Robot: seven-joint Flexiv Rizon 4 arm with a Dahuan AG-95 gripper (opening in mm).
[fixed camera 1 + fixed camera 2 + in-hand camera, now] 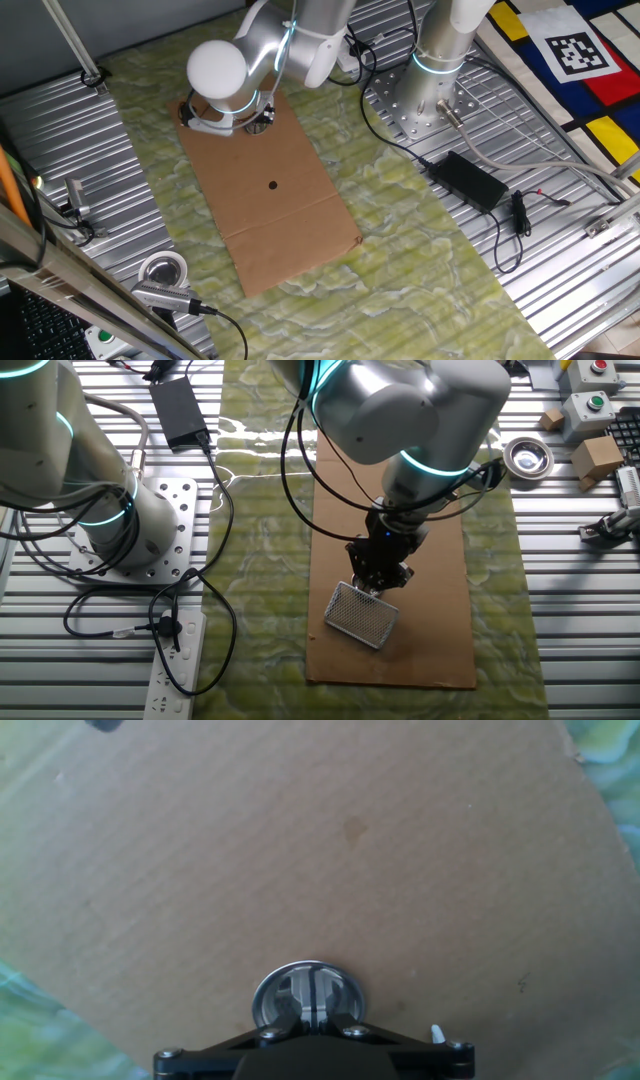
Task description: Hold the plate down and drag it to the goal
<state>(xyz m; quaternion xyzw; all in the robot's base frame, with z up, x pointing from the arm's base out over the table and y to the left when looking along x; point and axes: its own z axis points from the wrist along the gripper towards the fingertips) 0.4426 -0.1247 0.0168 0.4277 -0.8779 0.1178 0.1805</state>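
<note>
The plate [308,995], a small shiny silver disc with a dark centre, lies on the brown cardboard sheet [350,850] near one of its corners. My gripper [312,1012] is shut, and its two fingertips rest together on top of the plate. In one fixed view the gripper [259,121] is at the far end of the cardboard [285,215] and partly hides the plate. A tiny black dot [273,184] sits mid-sheet, apart from the gripper. In the other fixed view the gripper [378,573] points down onto the cardboard [440,620], and the plate is hidden.
A metal mesh piece [362,613] lies on the cardboard next to the gripper. A silver metal bowl [163,270] sits off the sheet. A black power adapter [468,178] with cables and the arm's base [425,95] are beside the green mat.
</note>
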